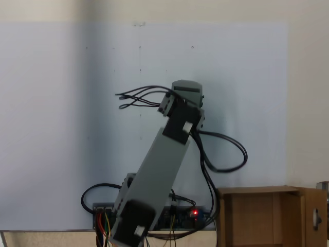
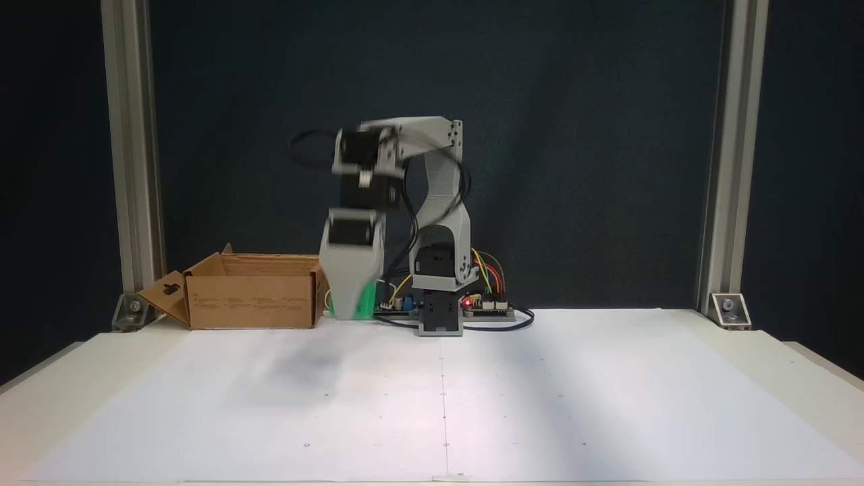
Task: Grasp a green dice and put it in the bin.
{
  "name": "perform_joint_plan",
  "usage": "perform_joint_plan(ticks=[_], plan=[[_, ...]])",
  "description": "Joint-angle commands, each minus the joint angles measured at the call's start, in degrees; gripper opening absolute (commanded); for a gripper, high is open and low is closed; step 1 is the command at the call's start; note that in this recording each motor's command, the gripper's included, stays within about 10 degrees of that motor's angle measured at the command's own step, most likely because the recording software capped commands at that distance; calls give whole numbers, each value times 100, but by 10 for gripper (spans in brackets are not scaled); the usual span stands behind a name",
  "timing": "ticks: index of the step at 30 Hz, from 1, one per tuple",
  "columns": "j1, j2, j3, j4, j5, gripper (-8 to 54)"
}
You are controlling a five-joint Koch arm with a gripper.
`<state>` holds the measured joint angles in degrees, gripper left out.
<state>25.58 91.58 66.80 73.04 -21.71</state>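
In a fixed view from the front, the gripper hangs tip-down just right of the cardboard bin, raised off the white sheet; the green dice shows as a bright green patch clasped at the gripper's lower end, level with the bin's side wall and outside it; the gripper is clenched on the dice, though motion blur softens the jaws; the arm's base stands right of the bin, with a red light on the board beside it; in a fixed view from above, the arm leans left of the bin, whose open top sits at the lower right
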Motion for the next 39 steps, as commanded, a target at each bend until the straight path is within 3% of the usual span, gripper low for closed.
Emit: perform_joint_plan(ticks=[1, 10, 22, 34, 39], plan=[[-53, 343, -606, 615, 536, 116], [642, 1178, -853, 1020, 527, 116], [1248, 1538, -853, 1222, 475, 116], [5291, 1538, -861, 967, -378, 116], [6539, 1230, -861, -77, -466, 116]])
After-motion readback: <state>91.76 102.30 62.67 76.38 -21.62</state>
